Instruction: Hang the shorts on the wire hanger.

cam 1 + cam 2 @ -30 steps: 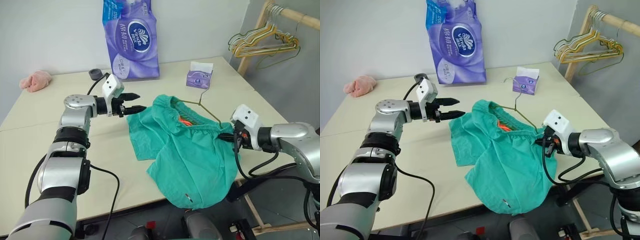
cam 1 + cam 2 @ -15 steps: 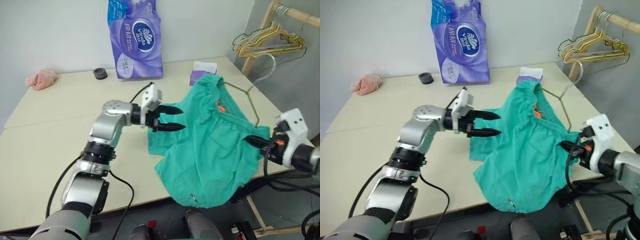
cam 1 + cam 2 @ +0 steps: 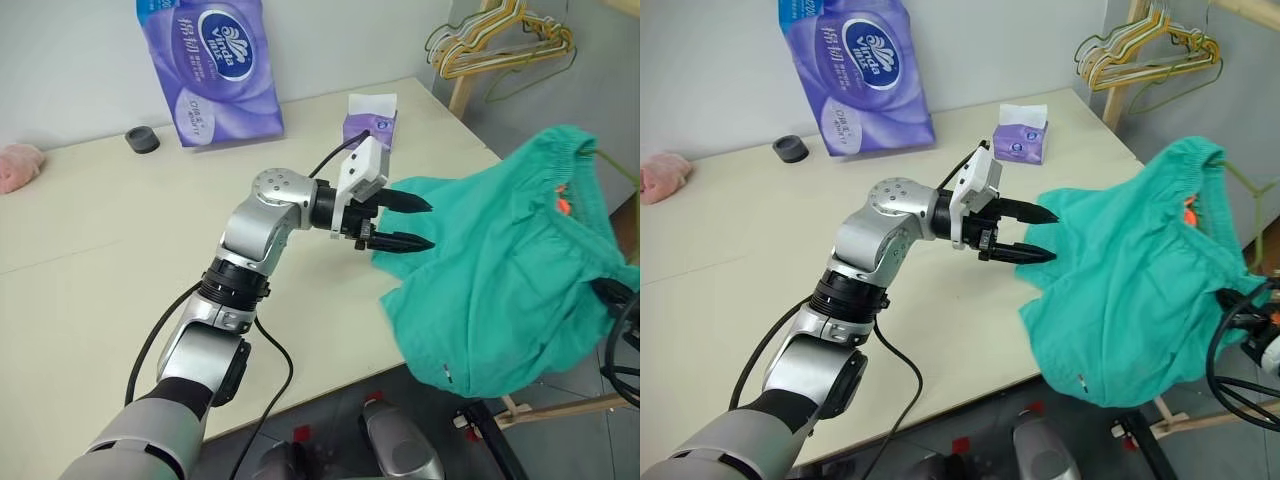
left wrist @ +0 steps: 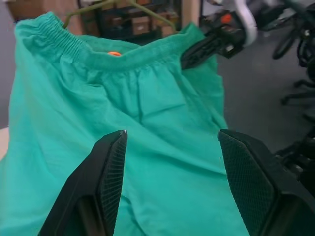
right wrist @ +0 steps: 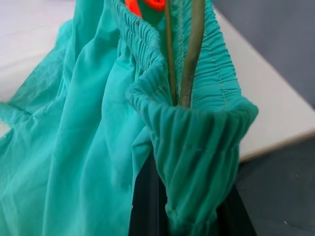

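The teal-green shorts [image 3: 500, 270] hang past the table's right edge, held up by their gathered waistband [image 5: 197, 123]. My right gripper [image 4: 197, 51] is shut on that waistband, and the fabric folds over its fingers. The olive wire hanger [image 5: 192, 49] runs down inside the waistband into the same fold, and a stretch of its wire [image 3: 1240, 185] shows beside the shorts. An orange patch [image 3: 563, 206] peeks from inside the waist. My left gripper [image 3: 430, 222] points toward the shorts' near side with its fingers [image 4: 110, 167] open, just in front of the cloth and holding nothing.
On the cream table [image 3: 120, 260] stand a purple tissue pack [image 3: 215, 65], a small purple tissue box [image 3: 368, 120], a black cap [image 3: 142, 140] and a pink fluffy cloth [image 3: 15, 165]. A bunch of hangers [image 3: 500, 50] hangs on a wooden rack at the back right.
The camera swung right. My right gripper carried the shorts and hanger to the right, off the table's edge. My left gripper followed to the right, still open.
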Controlling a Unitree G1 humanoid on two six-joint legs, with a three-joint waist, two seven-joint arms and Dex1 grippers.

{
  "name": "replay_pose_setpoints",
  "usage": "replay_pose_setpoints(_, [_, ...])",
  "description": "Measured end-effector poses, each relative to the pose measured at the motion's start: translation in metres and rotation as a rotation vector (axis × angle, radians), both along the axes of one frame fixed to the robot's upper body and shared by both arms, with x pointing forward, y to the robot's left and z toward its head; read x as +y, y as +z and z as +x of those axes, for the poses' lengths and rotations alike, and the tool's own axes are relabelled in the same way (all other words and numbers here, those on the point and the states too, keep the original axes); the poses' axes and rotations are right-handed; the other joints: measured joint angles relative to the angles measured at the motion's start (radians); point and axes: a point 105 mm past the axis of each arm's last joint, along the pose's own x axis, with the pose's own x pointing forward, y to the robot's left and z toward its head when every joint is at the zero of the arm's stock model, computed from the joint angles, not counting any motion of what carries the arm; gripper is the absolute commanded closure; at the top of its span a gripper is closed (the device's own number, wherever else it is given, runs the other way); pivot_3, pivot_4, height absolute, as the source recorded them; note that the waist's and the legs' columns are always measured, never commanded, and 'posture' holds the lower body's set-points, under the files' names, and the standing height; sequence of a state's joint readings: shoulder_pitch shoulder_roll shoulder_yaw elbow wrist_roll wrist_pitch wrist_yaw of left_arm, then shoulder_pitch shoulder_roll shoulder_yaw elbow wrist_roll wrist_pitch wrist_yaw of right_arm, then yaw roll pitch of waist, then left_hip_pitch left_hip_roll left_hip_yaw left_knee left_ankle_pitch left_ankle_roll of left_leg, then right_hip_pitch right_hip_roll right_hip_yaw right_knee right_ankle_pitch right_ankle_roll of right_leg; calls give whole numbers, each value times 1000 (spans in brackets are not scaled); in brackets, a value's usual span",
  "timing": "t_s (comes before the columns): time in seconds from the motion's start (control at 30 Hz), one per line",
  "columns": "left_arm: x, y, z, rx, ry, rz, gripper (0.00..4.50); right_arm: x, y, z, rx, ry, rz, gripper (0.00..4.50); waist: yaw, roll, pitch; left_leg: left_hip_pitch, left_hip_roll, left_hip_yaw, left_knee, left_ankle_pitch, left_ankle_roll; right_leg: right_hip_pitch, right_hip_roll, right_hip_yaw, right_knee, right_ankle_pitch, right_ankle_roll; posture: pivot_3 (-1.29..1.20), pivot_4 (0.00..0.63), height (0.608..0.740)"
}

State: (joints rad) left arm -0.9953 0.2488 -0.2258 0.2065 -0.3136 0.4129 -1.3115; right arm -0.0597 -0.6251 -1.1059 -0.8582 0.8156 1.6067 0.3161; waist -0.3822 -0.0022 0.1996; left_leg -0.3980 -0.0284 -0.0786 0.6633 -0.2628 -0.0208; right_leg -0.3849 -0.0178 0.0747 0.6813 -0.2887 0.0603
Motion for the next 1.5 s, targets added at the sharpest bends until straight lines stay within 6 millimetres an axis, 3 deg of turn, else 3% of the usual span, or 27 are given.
replay_pose_setpoints(0.3, [-23,13,-16,-25,-100,-38,1386,-52,39,-2,-93,-277,3,4500,-34,-6,23,2,-1,9,-2,-2,3,-1,0,10,-1,-2,4,-537,261,740])
replay_pose_setpoints(0.53, [-42,25,-29,-53,-171,-67,1386,-71,43,-11,-116,-431,64,4500,-35,-8,28,3,-1,23,-2,-5,8,-3,0,24,-5,-1,8,-547,259,740])
replay_pose_setpoints(0.7, [-55,36,-39,-94,-213,-95,1386,-80,63,-15,-139,-508,29,4500,-40,-9,30,2,-1,28,-2,-6,10,-2,0,29,-14,2,13,-548,262,740])
replay_pose_setpoints(0.8, [-55,35,-37,-87,-208,-94,1386,-85,61,-14,-116,-536,48,4500,-44,-10,31,1,0,30,-3,-6,10,-2,1,31,-18,3,14,-543,263,740])
replay_pose_setpoints(1.27, [-58,35,-37,-104,-198,-100,1386,-112,56,28,64,-531,220,4500,-54,-12,42,3,0,45,-3,-10,18,-3,0,51,-29,10,27,-509,268,740])
replay_pose_setpoints(1.5, [-58,34,-37,-108,-197,-91,1386,-114,39,24,96,-536,268,4500,-48,-13,42,1,0,47,-2,-13,22,-3,-1,53,-36,12,32,-498,276,740])
